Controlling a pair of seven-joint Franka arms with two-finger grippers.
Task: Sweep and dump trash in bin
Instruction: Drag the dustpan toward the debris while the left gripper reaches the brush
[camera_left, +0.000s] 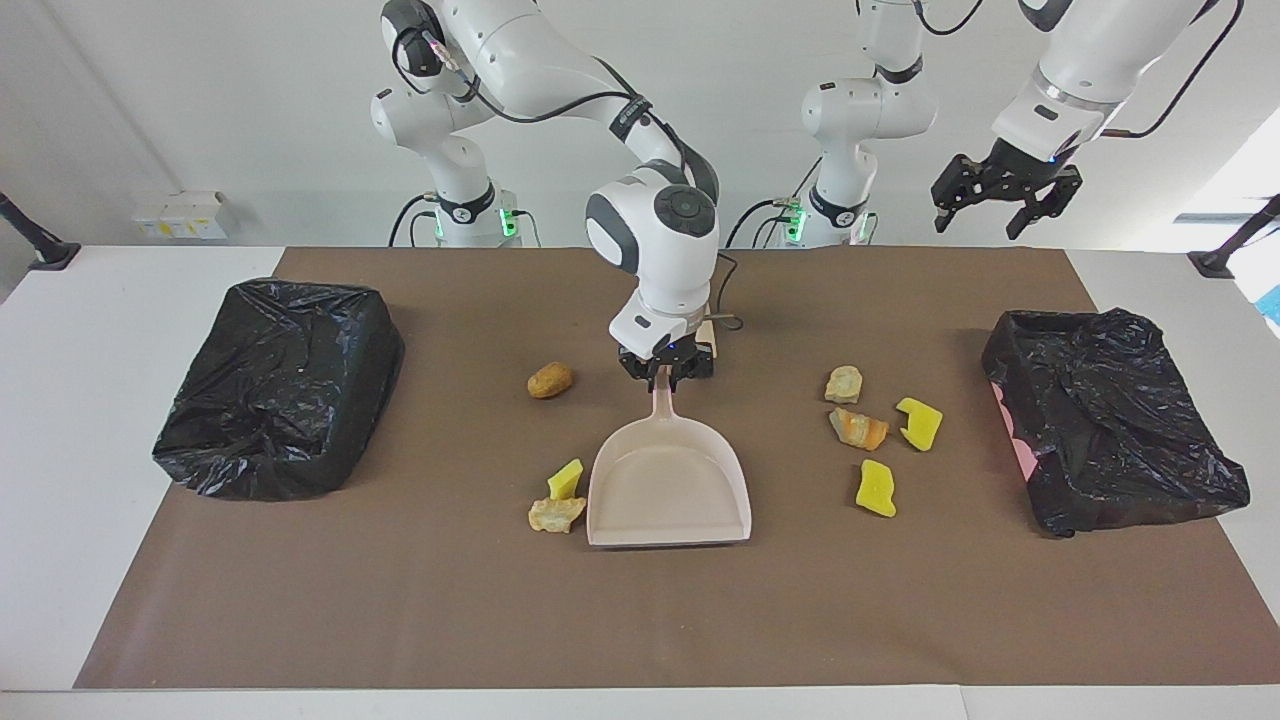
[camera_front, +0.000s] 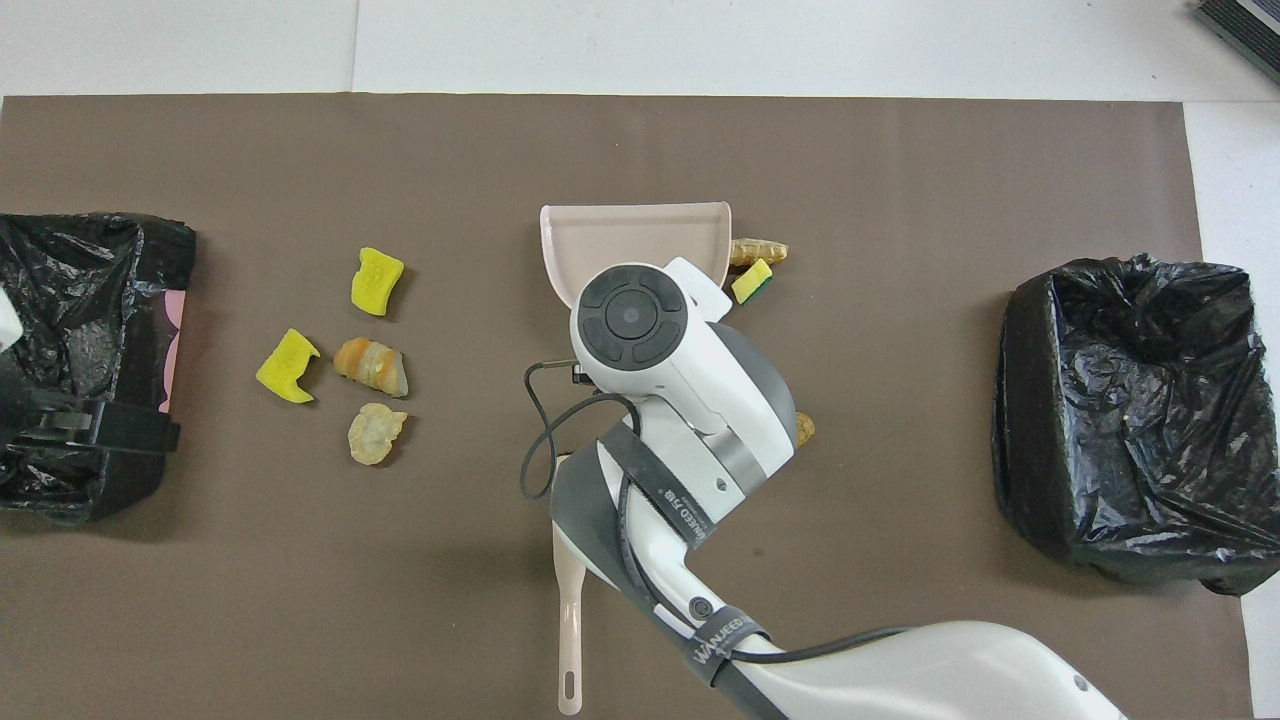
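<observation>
A black-lined bin (camera_left: 280, 385) sits on the brown mat (camera_left: 400, 600) of the tabletop at the right arm's end. Next come a tan lump (camera_left: 550, 380) lying alone, then a yellow wedge (camera_left: 566, 479) and a crusty lump (camera_left: 556, 514) touching each other just beside the pale pink dustpan (camera_left: 669, 490). The right gripper (camera_left: 666, 373) stands over the dustpan's handle, its jaws clamped narrow on the handle, the pan's mouth pointing away from the robots. Toward the left arm's end lie four more scraps: a pale lump (camera_left: 844, 384), an orange-striped lump (camera_left: 858, 429), and two yellow wedges (camera_left: 919, 423) (camera_left: 876, 489). A second black-lined bin (camera_left: 1110, 420) follows. The left gripper (camera_left: 1003, 190) hangs high in the air with jaws wide, holding nothing.
</observation>
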